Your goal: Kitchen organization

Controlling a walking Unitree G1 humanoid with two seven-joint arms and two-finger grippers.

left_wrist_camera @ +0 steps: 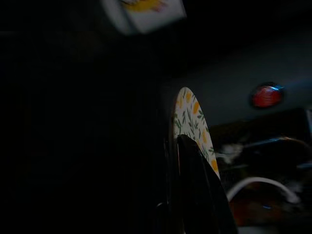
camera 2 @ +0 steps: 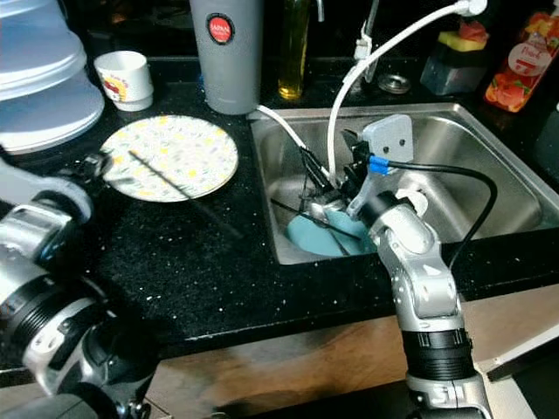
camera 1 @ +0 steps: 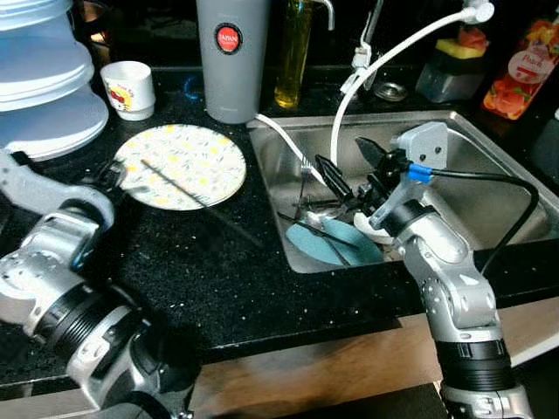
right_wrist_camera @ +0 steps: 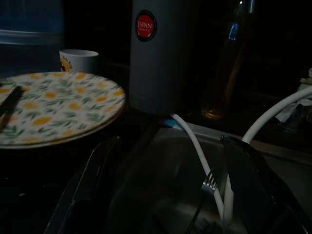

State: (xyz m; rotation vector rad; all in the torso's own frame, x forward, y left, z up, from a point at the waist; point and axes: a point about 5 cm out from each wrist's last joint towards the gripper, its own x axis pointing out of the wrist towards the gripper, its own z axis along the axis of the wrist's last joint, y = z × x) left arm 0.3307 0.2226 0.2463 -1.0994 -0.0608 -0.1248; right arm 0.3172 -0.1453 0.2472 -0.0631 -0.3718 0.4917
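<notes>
At 9 o'clock of your head view, stacked white containers [camera 1: 39, 78] sit on the black counter [camera 1: 218, 271], with a cup [camera 1: 129, 88] just beside them. The left gripper [camera 1: 112, 175] is at the 9 o'clock rim of the floral plate [camera 1: 183, 164], which it holds up off the counter; one black finger [left_wrist_camera: 197, 190] lies against the plate's edge in the left wrist view. A thin dark stick [camera 1: 188, 194] lies across the plate and runs off toward 5 o'clock. Behind the plate, at 12 o'clock, stands a grey flask [camera 1: 232, 57] with a red label, and an oil bottle [camera 1: 293, 54] beside it. To the right, the steel sink [camera 1: 489, 175] holds a blue plate [camera 1: 327, 243] on its floor with cutlery across it, and a fork [right_wrist_camera: 210, 183] stands upright next to a white hose [camera 1: 384, 61]. The right gripper [camera 1: 351, 170] hangs over the sink above the blue plate, claw spread wide, holding nothing. At 2 o'clock, a sponge holder [camera 1: 454, 70] and an orange bottle [camera 1: 524, 65] stand behind the sink.
</notes>
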